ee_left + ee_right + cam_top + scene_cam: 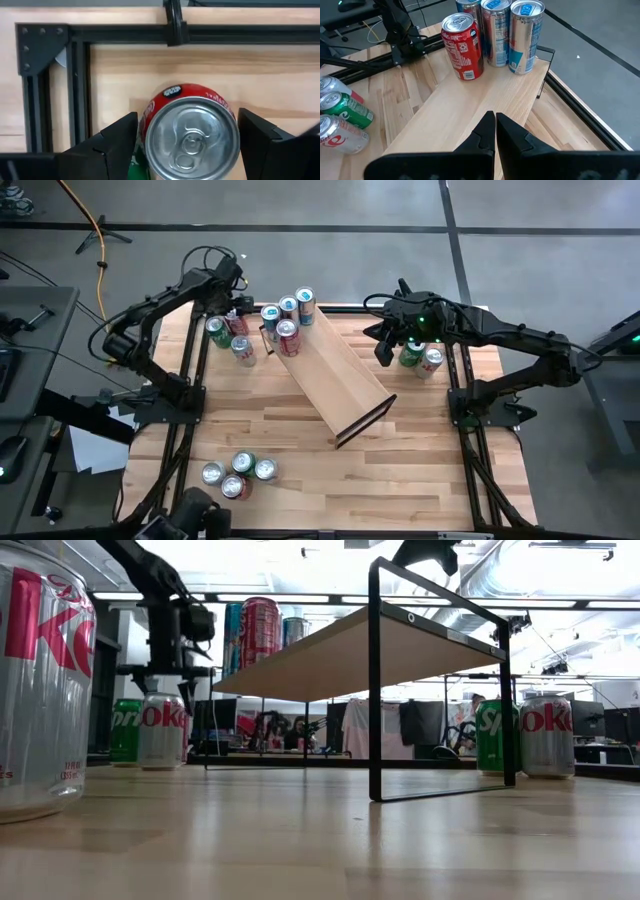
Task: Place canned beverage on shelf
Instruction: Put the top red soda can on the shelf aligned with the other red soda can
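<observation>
A red can [190, 150] stands upright on the table at the far left, beside a green can [217, 331] and a silver can [243, 350]. My left gripper [188, 120] hovers over the red can, pointing steeply down. It is open, with one finger on either side of the can's top; I cannot tell whether they touch it. The shelf [335, 375] lies diagonally across the table's middle. Several cans [492, 30] stand upright at its far end. My right gripper [495, 131] is shut and empty, held above the shelf's plank [465, 110].
Two cans [421, 357] stand at the table's far right, below my right arm. Several more cans [240, 474] sit near the front left edge. Black frame rails [80, 90] run along the table's left side, close to the red can.
</observation>
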